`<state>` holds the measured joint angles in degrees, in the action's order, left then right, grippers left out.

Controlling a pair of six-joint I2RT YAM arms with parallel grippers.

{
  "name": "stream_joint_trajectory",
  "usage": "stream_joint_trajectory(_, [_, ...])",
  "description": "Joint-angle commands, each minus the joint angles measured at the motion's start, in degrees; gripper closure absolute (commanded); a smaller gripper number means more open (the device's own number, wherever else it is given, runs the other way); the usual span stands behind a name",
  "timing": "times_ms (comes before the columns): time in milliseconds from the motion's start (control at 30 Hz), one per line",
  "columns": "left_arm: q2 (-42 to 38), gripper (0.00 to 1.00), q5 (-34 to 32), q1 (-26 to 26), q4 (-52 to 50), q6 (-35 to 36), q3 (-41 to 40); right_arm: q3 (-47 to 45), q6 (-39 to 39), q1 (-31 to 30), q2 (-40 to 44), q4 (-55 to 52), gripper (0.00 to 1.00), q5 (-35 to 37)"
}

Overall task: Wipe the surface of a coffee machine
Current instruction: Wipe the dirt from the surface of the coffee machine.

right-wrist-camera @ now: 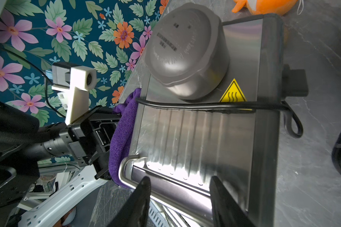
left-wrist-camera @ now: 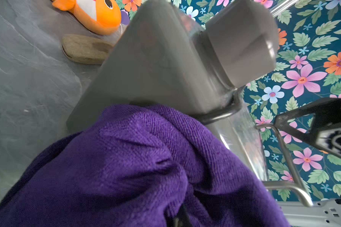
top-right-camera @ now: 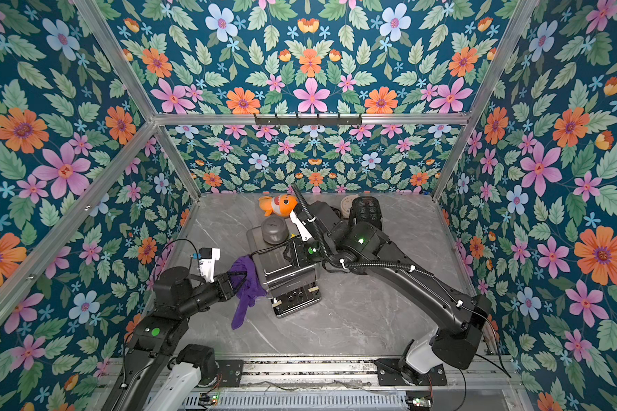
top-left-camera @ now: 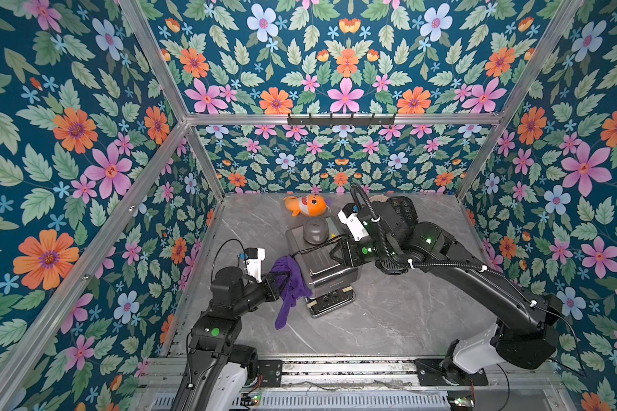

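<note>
Purple cloth (top-left-camera: 291, 281) is hanging bunched from the left gripper (top-left-camera: 282, 283), which is clamping it tight and pressing it against the side of the steel coffee machine (top-left-camera: 330, 275). That machine is sitting mid-table on the grey marble tabletop (top-left-camera: 389, 313), its black power cord (right-wrist-camera: 195, 107) lying across the top. The right gripper (right-wrist-camera: 180, 196) is hovering over the machine's ribbed top, jaws standing apart, holding nothing. An orange clownfish plush (top-left-camera: 305, 205) is lying behind.

Teal floral-papered walls (top-left-camera: 68, 149), aluminium frame bars (top-left-camera: 228, 119), a black hook rail (top-left-camera: 341, 121), grey marble-look tabletop (top-left-camera: 389, 320) below.
</note>
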<state>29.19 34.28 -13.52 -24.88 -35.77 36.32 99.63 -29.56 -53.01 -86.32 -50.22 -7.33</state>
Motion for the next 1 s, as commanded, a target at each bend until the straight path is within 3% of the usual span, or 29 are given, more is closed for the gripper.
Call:
stream_joint_trajectory(0, [0.8,1.0,-0.1,0.1,0.0,1.0,4.2,0.5,0.5,0.0,0.5,0.0,0.5,0.6])
stream_joint_trajectory(200, [2.0,1.0,2.4,0.1,4.8,-3.9,5.2,0.1,0.3,0.0,0.6,1.0,0.5,0.7])
stream_joint_trajectory(400, [-3.9,1.0,-1.4,0.1,11.9,-11.4,-7.2,-1.0,-0.4,0.0,-0.3,1.7,0.5,-0.5])
stream_joint_trajectory(533, [-3.9,1.0,-0.8,0.1,12.8,-12.8,-12.2,-1.3,-0.5,0.1,-0.5,1.3,0.5,-0.7])
stream_joint_trajectory(767, [-0.2,1.0,-3.2,0.1,6.1,-5.1,-2.2,-1.5,-0.5,0.0,1.2,0.7,0.5,0.4])
stream_joint_trajectory(967, [2.5,1.0,-0.9,0.0,6.3,-4.7,1.2,-2.5,-0.8,0.0,1.7,1.7,0.5,0.4])
